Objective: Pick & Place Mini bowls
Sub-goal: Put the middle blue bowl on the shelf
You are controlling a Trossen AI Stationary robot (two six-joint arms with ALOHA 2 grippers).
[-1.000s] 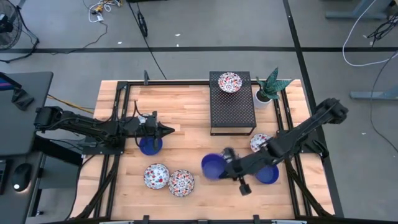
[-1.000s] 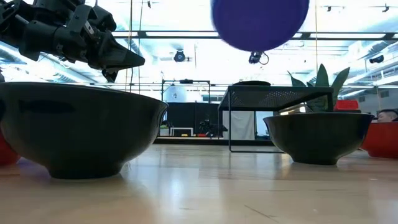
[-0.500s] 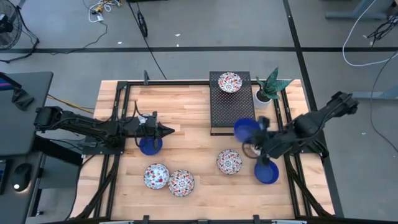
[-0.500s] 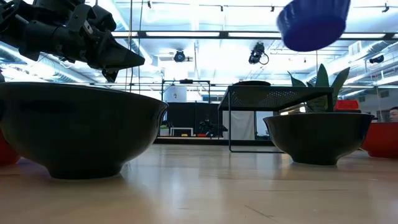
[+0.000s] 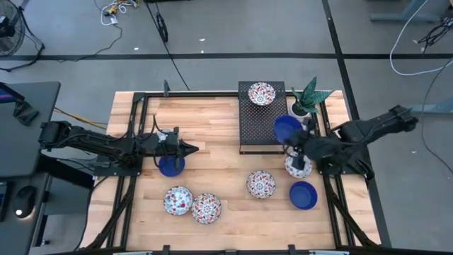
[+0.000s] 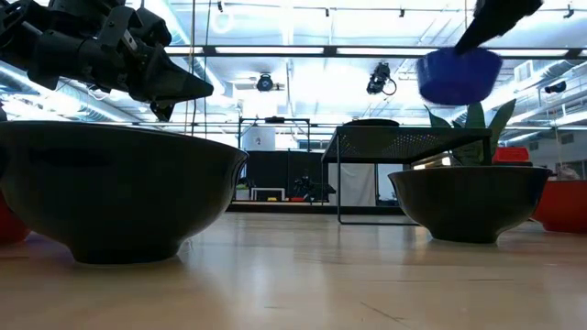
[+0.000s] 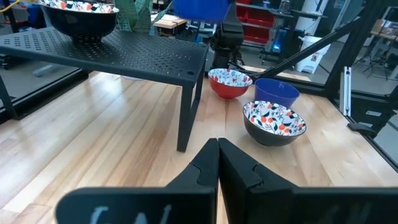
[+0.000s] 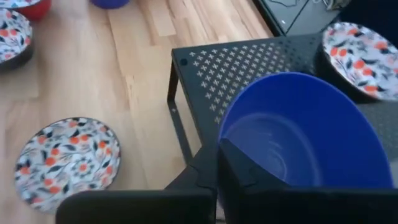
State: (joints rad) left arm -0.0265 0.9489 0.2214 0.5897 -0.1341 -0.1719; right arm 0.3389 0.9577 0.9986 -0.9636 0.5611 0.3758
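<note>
Tabletop (image 5: 212, 127) of pale wood carries a black perforated stand (image 5: 263, 134) at its far edge, one floral bowl (image 5: 261, 93) on top. Right gripper (image 5: 292, 145), pinched on the rim of a blue bowl (image 5: 287, 128), holds it in the air over the stand's right edge. Left gripper (image 5: 191, 148), fingers pressed together and empty, hovers near the left edge above another blue bowl (image 5: 170, 166). Three more floral bowls (image 5: 192, 203) sit toward the near edge.

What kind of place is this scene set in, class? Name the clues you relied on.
Probably a robotics lab or workshop: two dark robot arms work at a light wooden table, loose cables trail over the grey floor, and the low view shows ceiling strip lights and equipment behind.
</note>
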